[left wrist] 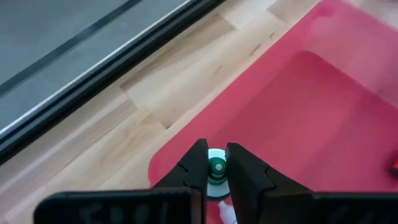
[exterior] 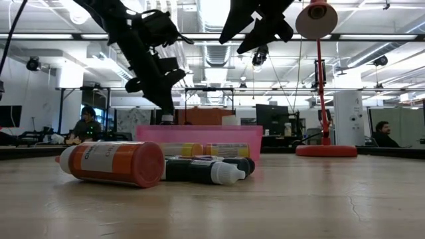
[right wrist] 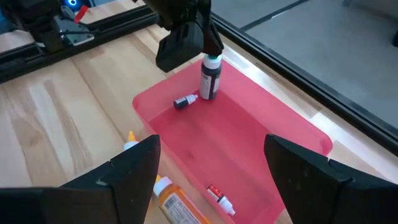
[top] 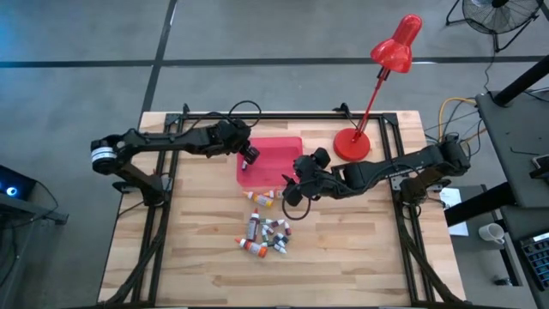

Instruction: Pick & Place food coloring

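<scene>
My left gripper [top: 250,157] is over the left part of the red tray [top: 279,148], shut on a dark food coloring bottle [right wrist: 209,79] with a green cap. Two small bottles lie in the tray, one [right wrist: 185,101] beside the held bottle and one [right wrist: 221,199] at the tray's other end. Several more bottles [top: 266,233] lie on their sides on the wood nearer the front, and two [top: 262,199] lie right at the tray's near edge. My right gripper [top: 292,190] hangs open above the tray's near right corner with nothing between its fingers [right wrist: 134,171]. My left gripper pinches the bottle's green cap [left wrist: 216,167] between its two fingers [left wrist: 194,168]. The fingers come slanting down from the table's left side. The bottle stands upright below them, inside the tray. Whether its base [right wrist: 208,97] touches the tray floor I cannot tell.
A red desk lamp [top: 352,144] stands on the table's far right, just right of the tray. The black frame rails [top: 171,184] run along the table's left and right sides. Bare wood [top: 360,249] spreads across the front of the table around the loose bottles.
</scene>
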